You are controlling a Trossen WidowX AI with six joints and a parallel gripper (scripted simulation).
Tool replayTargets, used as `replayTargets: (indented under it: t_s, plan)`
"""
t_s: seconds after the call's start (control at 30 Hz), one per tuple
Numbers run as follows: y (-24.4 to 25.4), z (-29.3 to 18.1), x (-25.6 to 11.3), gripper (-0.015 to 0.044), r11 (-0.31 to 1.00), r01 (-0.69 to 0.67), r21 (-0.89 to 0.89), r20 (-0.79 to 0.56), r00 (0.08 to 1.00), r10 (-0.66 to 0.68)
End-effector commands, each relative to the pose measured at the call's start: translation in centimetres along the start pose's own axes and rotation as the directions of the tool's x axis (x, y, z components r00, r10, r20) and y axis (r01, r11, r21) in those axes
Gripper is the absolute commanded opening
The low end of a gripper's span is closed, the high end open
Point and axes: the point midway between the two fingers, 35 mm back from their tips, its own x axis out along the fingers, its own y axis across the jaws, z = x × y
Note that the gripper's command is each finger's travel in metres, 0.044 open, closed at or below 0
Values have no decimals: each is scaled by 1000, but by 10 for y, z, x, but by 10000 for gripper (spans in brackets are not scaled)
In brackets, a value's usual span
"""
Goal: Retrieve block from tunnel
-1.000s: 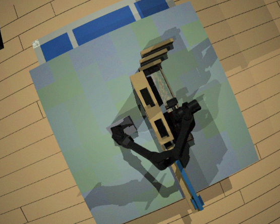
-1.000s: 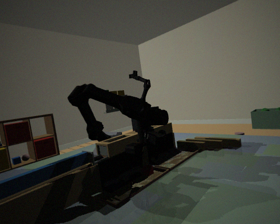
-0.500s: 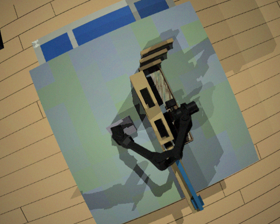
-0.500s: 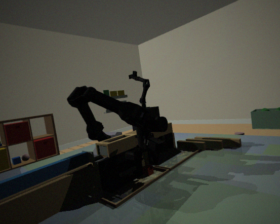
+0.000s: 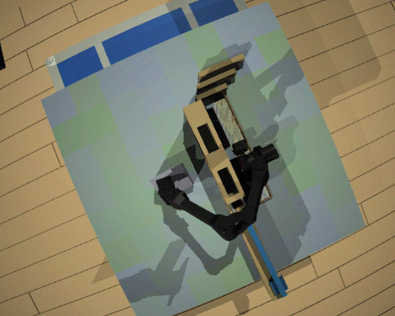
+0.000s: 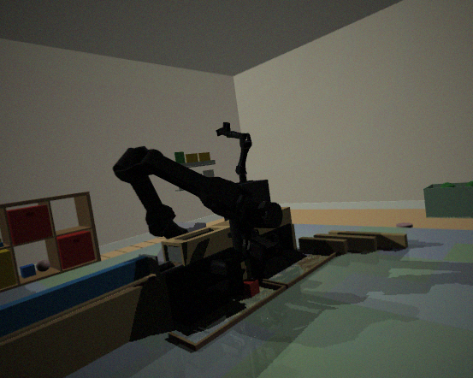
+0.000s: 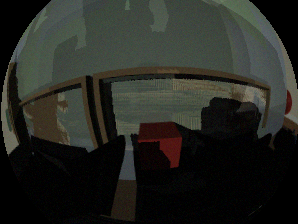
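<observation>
1. Claw of the black jointed arm: it points down low beside the long tan tunnel with dark rectangular openings along its top. Its fingers stand partly spread; whether they touch the block, I cannot tell.
2. Small red cube-shaped block: it is outside the tunnel, low down within the shallow brown-rimmed tray alongside. In the exterior view it shows just beside the lower end of the claw. Dark shapes hide part of it in the wrist view, and the arm covers that spot from above.
3. Black jointed arm: it rises from the tunnel's other side, bends over one end of the tunnel and reaches down on the tray side.
4. Long blue bar: it sticks out past the tunnel's near end, running beside a long tan board.
5. Three upright tan boards: they stand in a staggered row near the far end of the tunnel, apart from each other.
6. Wooden cube shelf with red bins: it stands by the wall in the background, well apart from the work. A green box sits on the opposite side.
</observation>
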Motion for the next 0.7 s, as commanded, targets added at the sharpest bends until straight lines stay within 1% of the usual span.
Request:
replayTargets:
  t_s: [0.0,0.1,0.3,0.4,0.67]
  plan:
    - [0,1,-1,204,1000,-1,3,1,1000,1]
    - [0,1,-1,125,1000,-1,3,1,1000,1]
    - [0,1,-1,85,1000,-1,3,1,1000,1]
    - [0,2,-5,6,1000,-2,3,1,1000,2]
    - [3,8,-38,0,1000,-9,1,0,1000,9]
